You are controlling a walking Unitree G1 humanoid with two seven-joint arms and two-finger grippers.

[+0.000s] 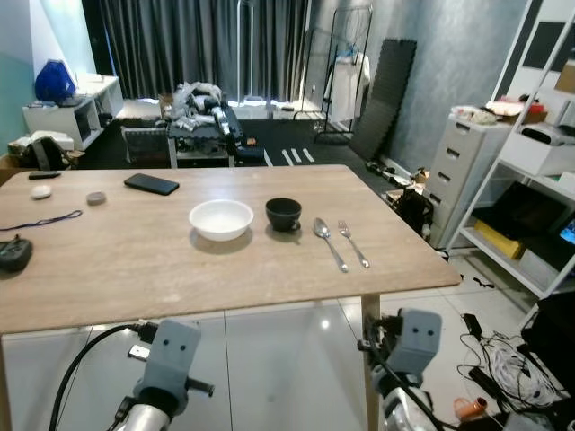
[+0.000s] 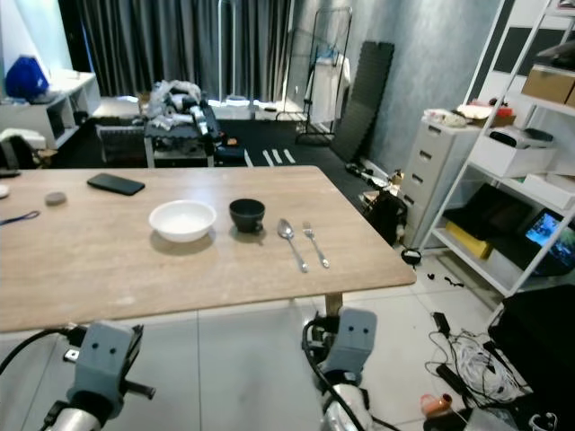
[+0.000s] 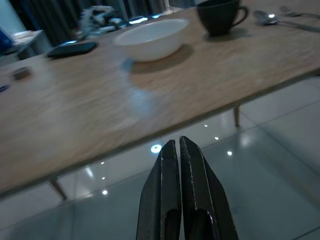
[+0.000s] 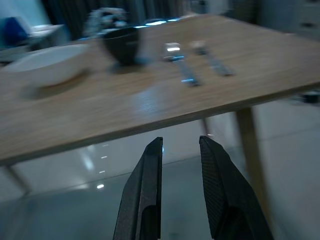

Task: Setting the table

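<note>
On the wooden table (image 1: 135,269) a white bowl (image 1: 221,218) sits beside a black cup (image 1: 284,214). To their right lie a spoon (image 1: 329,241) and a fork (image 1: 353,242), side by side. Both arms hang below the table's near edge. In the left wrist view my left gripper (image 3: 177,146) is shut with nothing held, pointing at the underside edge of the table. In the right wrist view my right gripper (image 4: 181,145) stands slightly open and empty, below the edge near the spoon (image 4: 181,67).
A black phone (image 1: 151,184), a small grey disc (image 1: 96,198), a cord (image 1: 40,220) and a dark object (image 1: 13,255) lie on the table's left part. White drawers (image 1: 458,175) and shelving (image 1: 539,206) stand right; cables (image 1: 503,368) litter the floor.
</note>
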